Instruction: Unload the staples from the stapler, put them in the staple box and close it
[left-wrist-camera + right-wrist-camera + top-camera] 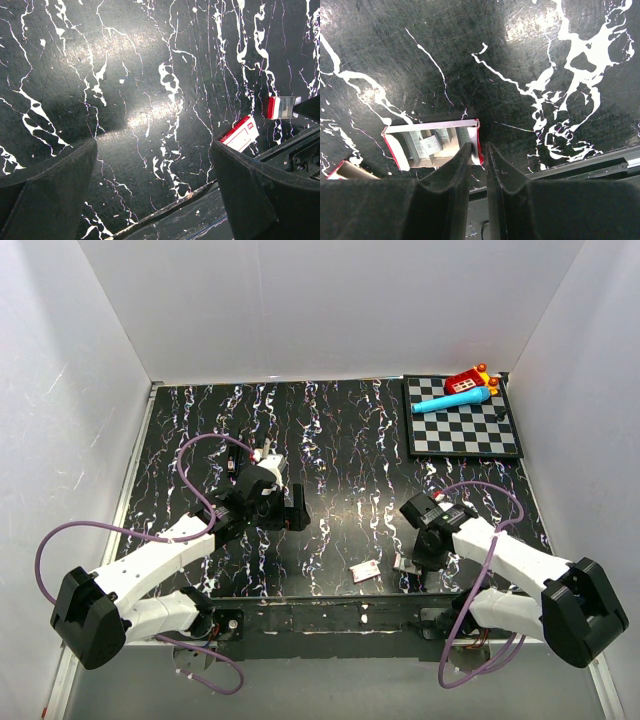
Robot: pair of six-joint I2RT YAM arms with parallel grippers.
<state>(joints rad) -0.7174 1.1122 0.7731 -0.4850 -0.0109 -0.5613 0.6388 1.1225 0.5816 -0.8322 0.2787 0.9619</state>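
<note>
Black tabletop [330,440] veined in white, with plain white walls closing it in on three sides. Right gripper [479,149] is working low near the front edge, jaws standing almost together with only a slit between them. The red end wall of a small staple tray [430,128] is sitting in that slit, so I am reading this as a pinch not yet closed on the tray wall. Left gripper [154,145] is hovering over bare table, jaws spread wide and gripping nothing. Stapler is not showing plainly in any view; it may be lying under the right wrist, cannot tell. Judging the step in hand as shifting or steadying the tray beside the stapler work. Doing it well is looking like a matter of keeping the tray level and dragging slowly, since a thin wall is offering little purchase and any tilt is risking a spill. Containers: the tray is lying open side up and holding grey staple strips [434,145], one short block sitting askew across the rows. A red-and-white sleeve [242,134] is lying flat near the tray, contents hidden.
</note>
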